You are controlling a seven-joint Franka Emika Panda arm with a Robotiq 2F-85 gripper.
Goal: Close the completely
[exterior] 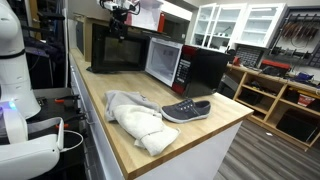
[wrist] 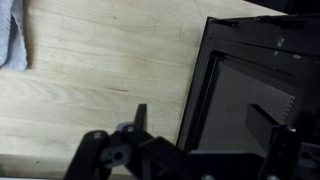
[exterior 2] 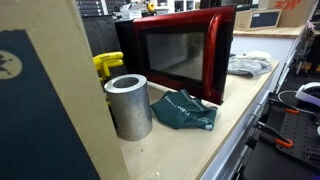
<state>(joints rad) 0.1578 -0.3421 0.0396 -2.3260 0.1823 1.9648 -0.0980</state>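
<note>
Wrist view: my gripper (wrist: 200, 114) hangs above the microwave door (wrist: 245, 80), fingers (wrist: 141, 116) spread wide (nothing held); that door stands ajar on the microwave (exterior: 205, 68).

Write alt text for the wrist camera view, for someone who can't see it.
Seen from above, the open tool hangs over a light wooden countertop, beside the dark microwave door on the right. A grey cloth peeks in at the upper left edge.
</note>
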